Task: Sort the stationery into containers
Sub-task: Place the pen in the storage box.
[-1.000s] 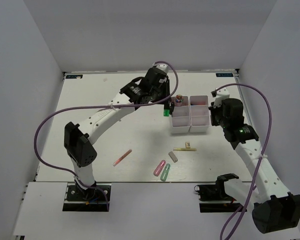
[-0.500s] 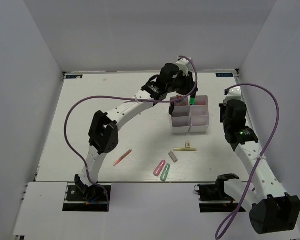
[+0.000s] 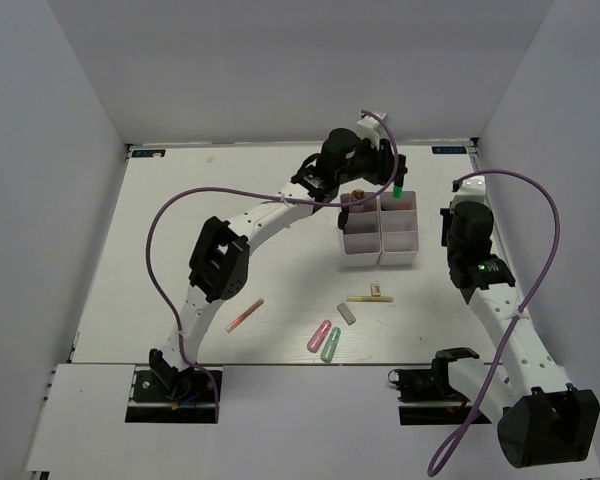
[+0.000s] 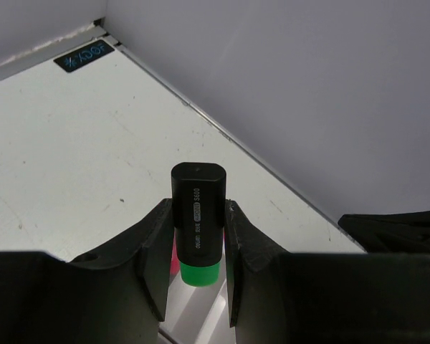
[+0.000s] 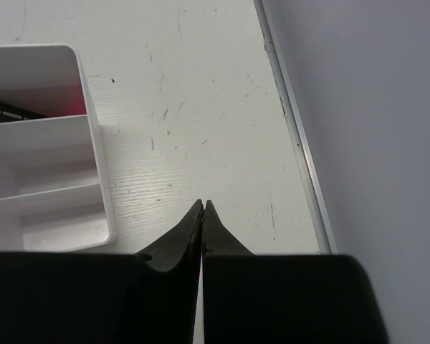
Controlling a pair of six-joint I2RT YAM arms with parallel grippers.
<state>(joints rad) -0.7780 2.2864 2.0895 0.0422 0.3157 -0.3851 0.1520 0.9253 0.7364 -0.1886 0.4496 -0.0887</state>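
**While the left claw carries a highlighter over the trays, the right claw idles closed**

As seen from the top camera, the left arm reaches across to the far right part of the table point(image 3: 180, 220). The left claw point(image 4: 196, 240) is clamped on a black highlighter point(image 4: 197, 215), one finger on each side of the barrel. The green end points down and the black end stands up past the fingertips. The highlighter hangs over the far end of the right-hand tray, clear of the table surface.

The trays point(image 3: 365, 258) are two white boxes joined side by side, each split into compartments. They sit right of centre, nearer the far edge than the near edge. A small pinkish piece lies in the far compartment of the left tray; what it is cannot be told. The right wrist view shows a dark item in the far compartment of the tray nearest it, mostly hidden.

The right claw point(image 5: 202, 206) has its fingers pressed together with nothing between them. It is near the table's right edge, just beside the right tray and not touching it.

Loose on the table, between the trays and the near edge:
- yellow clip point(image 3: 368, 296)
- grey capsule point(image 3: 347, 313)
- pink capsule point(image 3: 319, 335) and green capsule point(image 3: 330, 344), side by side
- pink pen point(image 3: 245, 315), off to the left, apart from the others
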